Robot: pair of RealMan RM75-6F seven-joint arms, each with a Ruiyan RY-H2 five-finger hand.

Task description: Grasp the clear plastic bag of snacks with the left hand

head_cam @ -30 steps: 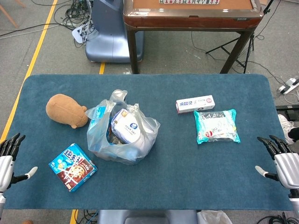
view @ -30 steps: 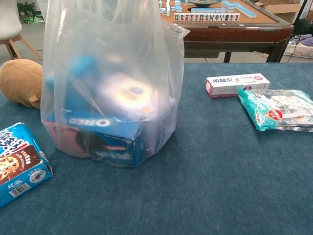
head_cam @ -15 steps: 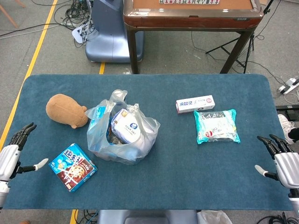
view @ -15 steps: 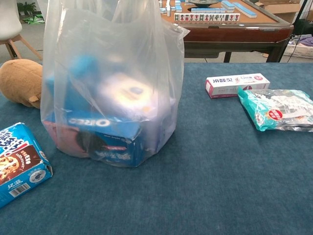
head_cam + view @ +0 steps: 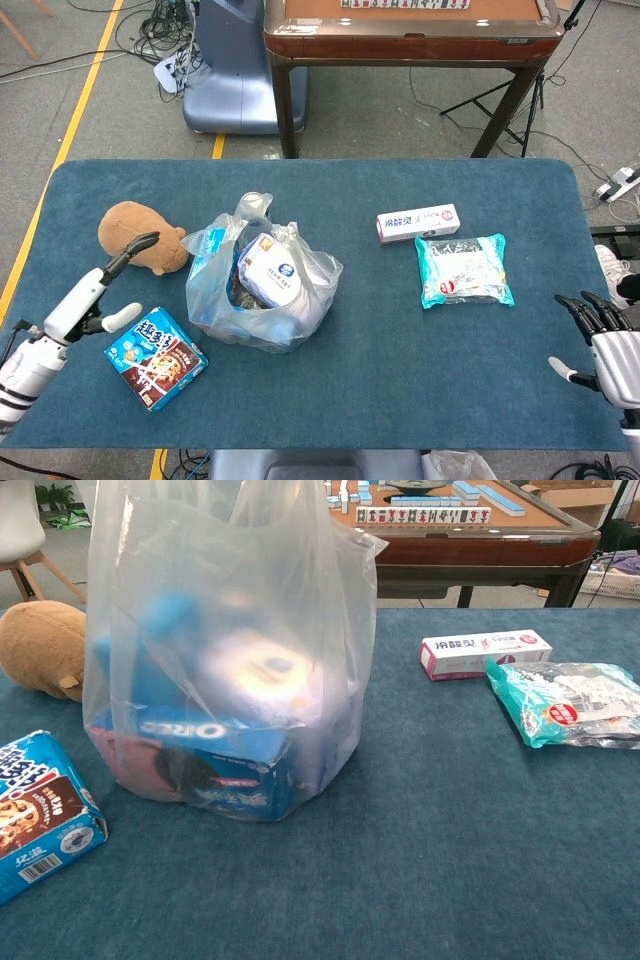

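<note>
The clear plastic bag of snacks (image 5: 262, 290) stands upright near the middle of the blue table, its handles up; in the chest view the clear plastic bag of snacks (image 5: 225, 650) fills the left half, with an Oreo box inside. My left hand (image 5: 95, 295) is open, fingers stretched toward the bag, well left of it above the table's left side. It holds nothing. My right hand (image 5: 605, 345) rests open at the table's right edge, far from the bag. Neither hand shows in the chest view.
A brown plush toy (image 5: 140, 238) lies left of the bag, just beyond my left hand. A blue cookie box (image 5: 157, 358) lies at the front left. A white toothpaste box (image 5: 418, 222) and a teal wipes pack (image 5: 463, 270) lie to the right.
My left hand has swung in from the table's left edge toward the bag, its fingers now stretched out near the plush toy. The right hand has not moved. The bag has not moved.
</note>
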